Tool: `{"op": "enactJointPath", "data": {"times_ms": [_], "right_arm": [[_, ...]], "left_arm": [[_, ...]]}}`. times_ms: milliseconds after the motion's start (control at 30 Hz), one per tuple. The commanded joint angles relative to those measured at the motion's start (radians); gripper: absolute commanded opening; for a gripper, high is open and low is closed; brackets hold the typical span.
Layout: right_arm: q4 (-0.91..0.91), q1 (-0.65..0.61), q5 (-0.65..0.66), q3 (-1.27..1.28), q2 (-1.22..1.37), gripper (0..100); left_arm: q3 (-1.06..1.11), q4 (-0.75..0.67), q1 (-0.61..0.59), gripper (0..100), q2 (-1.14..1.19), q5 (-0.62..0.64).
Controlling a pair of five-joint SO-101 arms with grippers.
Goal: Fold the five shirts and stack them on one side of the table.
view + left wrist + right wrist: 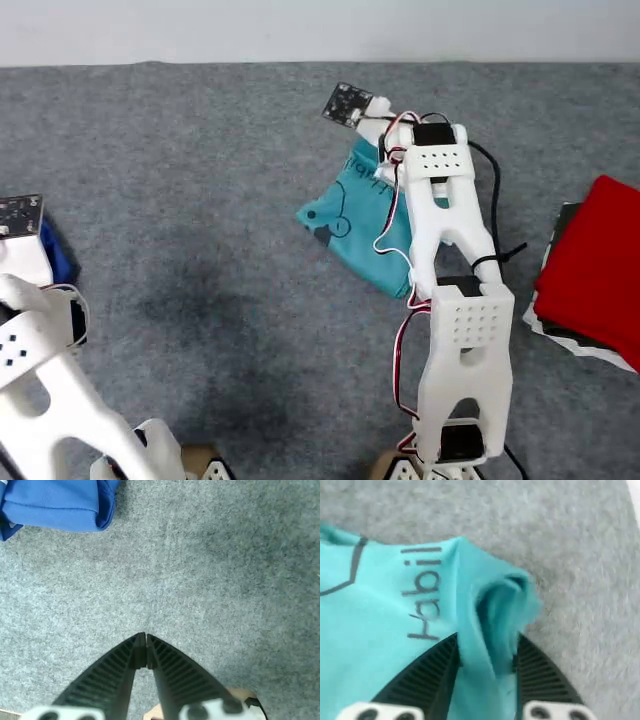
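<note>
Right gripper (485,647) has a bunched fold of teal shirt (385,625) loose btwn its opening jaws. Shirt lies crumpled on grey table (200,180), mid-far, under that arm. Left gripper (145,642) has tips pressed together w/ nothing btwn them, over grey surface; blue shirt (55,502) near it at table's left edge. Red shirt (595,265) sits folded atop stack (557,333) at right edge, well apart from teal.

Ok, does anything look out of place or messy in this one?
The teal printed shirt lies crumpled and askew, a fold loose between the right gripper's opening jaws. Off to the side, the folded red shirt tops a stack whose lower layers poke out unevenly. Nothing looks spilled or damaged.
</note>
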Motion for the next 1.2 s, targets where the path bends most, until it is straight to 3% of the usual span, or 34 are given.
{"op": "enactJointPath", "data": {"times_ms": [0, 200, 400, 533, 667, 800, 1167], "right_arm": [[0.019, -0.004, -0.130, -0.021, -0.085, 20.3], [0.085, -0.004, -0.404, -0.021, -0.140, 21.0], [0.226, -0.044, -0.954, -0.021, -0.209, 21.2], [0.387, -0.082, -1.189, -0.021, -0.219, 21.4], [0.483, -0.107, -1.401, -0.018, -0.213, 34.2], [0.461, -0.117, -1.514, -0.020, -0.160, 52.1], [0.232, -0.111, -1.620, -0.021, 0.036, 52.6]], "left_arm": [[-0.004, 0.020, 0.008, 0, -0.021, -0.003], [-0.004, 0.020, 0.008, 0, -0.021, -0.003], [-0.004, 0.020, 0.008, 0, -0.018, -0.003], [-0.004, 0.020, 0.008, 0, -0.018, -0.003], [-0.004, 0.020, 0.008, 0, -0.018, -0.003], [-0.004, 0.020, 0.008, 0, -0.015, -0.003], [0.048, 0.020, 0.009, 0, -0.021, -0.008]]}}
